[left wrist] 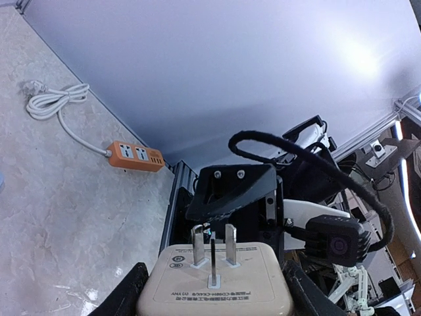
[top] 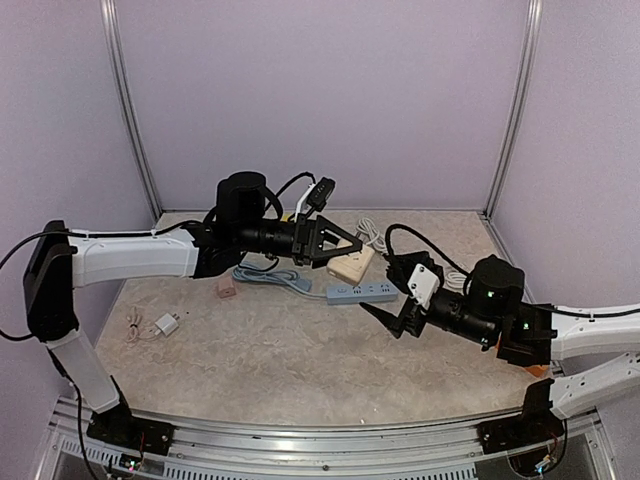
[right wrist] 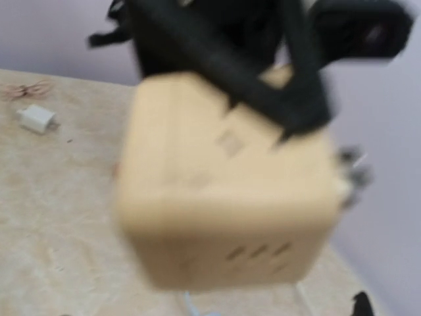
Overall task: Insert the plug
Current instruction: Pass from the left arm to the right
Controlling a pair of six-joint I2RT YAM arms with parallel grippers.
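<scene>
Marbled tabletop (top: 300,350) below, the left gripper (top: 340,245) clamps the beige plug (left wrist: 214,286) aloft, while the right gripper (top: 385,318) hangs apart, empty. The carry step seems underway, and next the plug needs handing over to the right gripper.

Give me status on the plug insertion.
Done: left tool grips the beige plastic cube plug, its metal prongs exposed. In hand: holding it apparently clear of the table. Left: seating the prongs in a socket; the pale blue plastic power strip lies close by.
</scene>
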